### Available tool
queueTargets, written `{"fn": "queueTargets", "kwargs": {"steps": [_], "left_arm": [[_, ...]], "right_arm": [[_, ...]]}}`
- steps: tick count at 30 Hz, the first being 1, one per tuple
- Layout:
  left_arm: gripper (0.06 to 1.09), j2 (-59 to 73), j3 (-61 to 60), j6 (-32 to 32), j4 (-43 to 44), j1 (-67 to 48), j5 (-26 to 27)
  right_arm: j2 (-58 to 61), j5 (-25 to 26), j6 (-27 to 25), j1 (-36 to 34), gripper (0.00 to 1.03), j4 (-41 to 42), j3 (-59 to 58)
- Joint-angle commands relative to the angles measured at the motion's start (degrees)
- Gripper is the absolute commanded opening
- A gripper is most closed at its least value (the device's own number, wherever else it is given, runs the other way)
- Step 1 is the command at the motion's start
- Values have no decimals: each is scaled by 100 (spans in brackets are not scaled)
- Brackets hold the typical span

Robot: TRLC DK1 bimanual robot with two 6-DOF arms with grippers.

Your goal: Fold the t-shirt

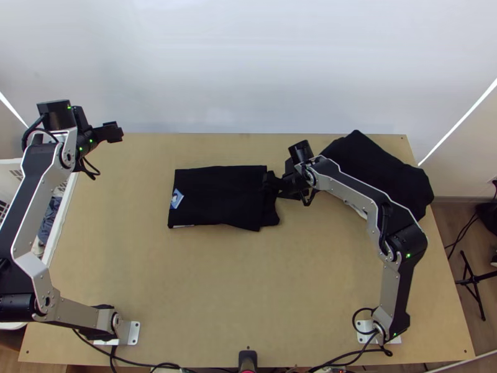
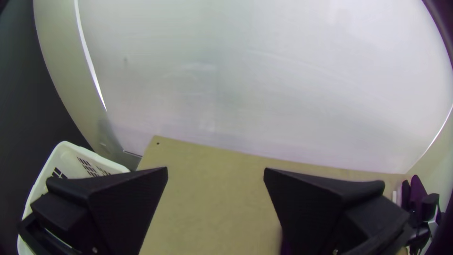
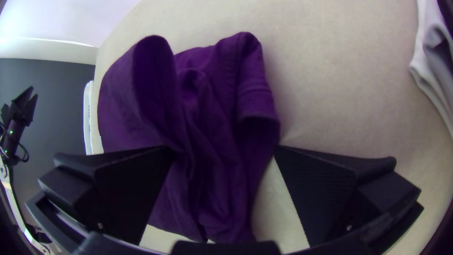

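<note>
One dark t-shirt (image 1: 217,196), lying folded into a rough rectangle on the light wooden table (image 1: 186,292), near the middle and toward the far edge, with a small blue-and-white patch (image 1: 177,198) at its left end and loose, rumpled layers sticking out at its right end. At that rumpled end, the right gripper (image 1: 268,181), fingers spread wide and nothing gripped between them: one finger over the cloth, the other over bare wood just beside it; impossible to tell whether touching the cloth or slightly above. Well apart from the shirt, up near the table's far left corner, the left gripper (image 1: 116,132), also opened wide, with nothing held. By the far right corner, a heap of dark cloth (image 1: 379,174) on the table, with pale cloth (image 3: 432,71) beneath. Along the table's left side, a white basket (image 2: 71,153) with some blue-grey cloth (image 1: 51,217) inside.
</note>
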Motion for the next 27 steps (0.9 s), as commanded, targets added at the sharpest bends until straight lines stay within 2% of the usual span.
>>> {"fn": "queueTargets", "kwargs": {"steps": [1, 9, 13, 15, 16, 17, 20, 23, 27], "left_arm": [[104, 48, -12, 0, -1, 5, 11], [104, 101, -12, -35, 8, -39, 11], [104, 110, -12, -26, 8, -39, 11], [105, 101, -3, -17, -1, -22, 3], [104, 92, -3, -17, -1, 5, 3], [104, 84, -3, -9, -1, 31, 3], [104, 57, -38, 9, -1, 128, 3], [104, 40, -38, 18, -1, 224, 11], [104, 40, -38, 18, -1, 312, 20]], "right_arm": [[47, 64, 15, 66, 98, -58, -138], [187, 55, 322, 786, 98, 74, 38], [442, -33, 674, 1085, 98, 232, 468], [548, -121, 753, 1103, 95, 232, 679], [565, -138, 762, 1094, 87, 232, 732], [565, -226, 762, 1076, 72, 241, 767], [345, -218, 762, 988, 1, 716, 539], [-94, -218, 489, 892, 3, 777, 292], [-850, -226, 586, 716, 3, 760, 424]]}}
